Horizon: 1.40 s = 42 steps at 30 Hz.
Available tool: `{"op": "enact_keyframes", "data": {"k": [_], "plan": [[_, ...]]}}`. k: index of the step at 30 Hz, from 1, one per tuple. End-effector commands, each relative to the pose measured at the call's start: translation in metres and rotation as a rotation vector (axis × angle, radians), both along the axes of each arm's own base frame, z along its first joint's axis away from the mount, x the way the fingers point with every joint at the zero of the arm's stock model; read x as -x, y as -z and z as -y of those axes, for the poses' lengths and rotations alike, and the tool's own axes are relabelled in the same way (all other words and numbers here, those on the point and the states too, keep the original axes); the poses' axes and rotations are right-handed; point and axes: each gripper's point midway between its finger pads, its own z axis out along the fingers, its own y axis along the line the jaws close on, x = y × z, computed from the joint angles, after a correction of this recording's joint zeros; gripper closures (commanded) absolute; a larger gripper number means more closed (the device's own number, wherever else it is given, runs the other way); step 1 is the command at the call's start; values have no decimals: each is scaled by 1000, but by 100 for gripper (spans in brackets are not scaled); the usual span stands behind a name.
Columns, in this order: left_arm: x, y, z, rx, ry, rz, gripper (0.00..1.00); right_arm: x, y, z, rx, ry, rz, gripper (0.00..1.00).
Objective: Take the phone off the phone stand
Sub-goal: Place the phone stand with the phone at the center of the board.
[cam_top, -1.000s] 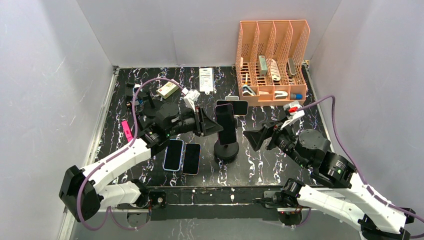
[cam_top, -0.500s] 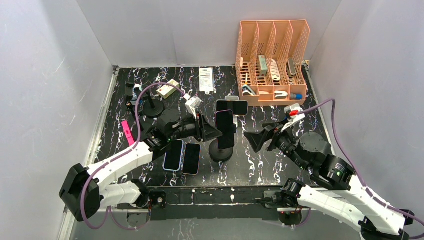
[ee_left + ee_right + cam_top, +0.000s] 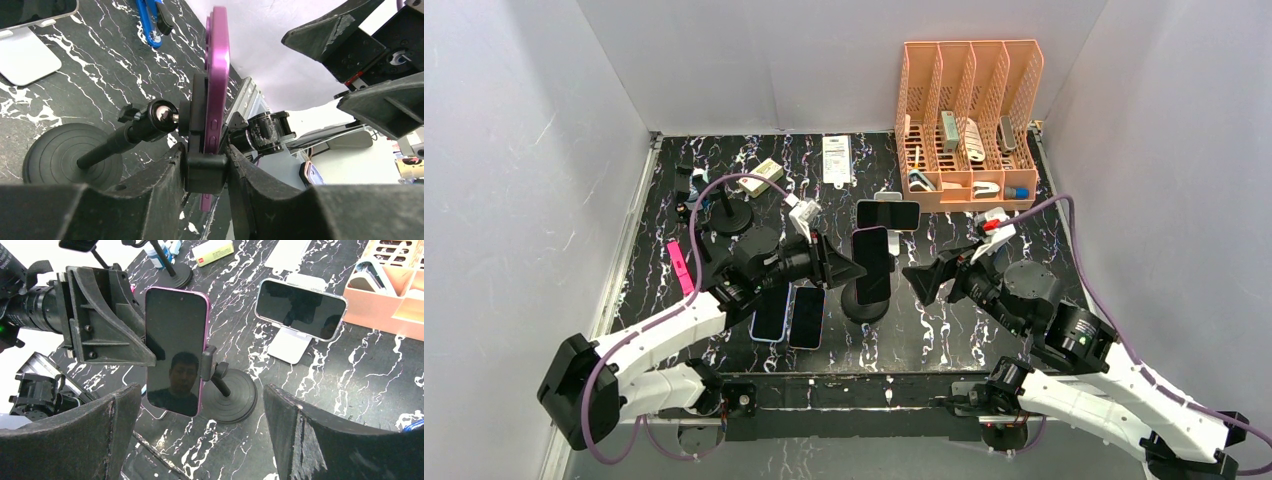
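Observation:
A phone in a purple case [image 3: 872, 262] stands upright in a black phone stand with a round base [image 3: 864, 305]. My left gripper [image 3: 848, 270] is opening around the stand's side clamp [image 3: 206, 172], with the phone's purple edge [image 3: 218, 75] rising between the fingers [image 3: 160, 180]. My right gripper [image 3: 921, 281] is open and empty, just right of the phone and apart from it. In the right wrist view its wide-open gripper [image 3: 200, 395] faces the phone's screen [image 3: 175, 350] and the stand base [image 3: 235, 395].
A second phone lies sideways on a white stand [image 3: 888, 214] behind. Two phones lie flat [image 3: 771, 310] [image 3: 807, 317] to the left. An empty black stand [image 3: 729, 215], a pink item [image 3: 678, 262] and an orange organiser [image 3: 969, 110] are further off.
My left gripper has lowered the phone slightly. My right gripper has moved down slightly, still open.

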Motion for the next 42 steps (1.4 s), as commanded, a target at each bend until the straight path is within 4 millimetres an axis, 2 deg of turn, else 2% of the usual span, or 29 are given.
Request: {"op": "enact_keyframes", "data": {"k": [1, 11, 16, 19, 25, 29, 32, 36, 42], "plan": [[-2, -23, -4, 67, -36, 57, 64, -1, -11, -6, -52, -7, 16, 1], [-5, -23, -12, 57, -81, 66, 45, -4, -15, -8, -3, -11, 13, 1], [-11, -28, -23, 47, -151, 109, 33, -15, -5, -14, 68, 43, -73, 1], [-14, -33, -29, 61, -188, 131, 31, -17, -1, -19, 87, 61, -126, 1], [-20, -39, -32, 61, -226, 130, 33, -5, 5, -33, 97, -24, -190, 1], [-26, -48, -30, 96, -251, 132, 39, 8, 15, -39, 107, -118, -193, 1], [-32, -46, -29, 83, -271, 121, 45, 13, 21, -40, 102, -137, -208, 1], [-35, -39, -24, 78, -269, 98, 48, 14, 32, -44, 112, -143, -251, 1], [-38, -41, -19, 97, -263, 96, 51, 12, 48, -51, 158, -128, -324, 1]]}}
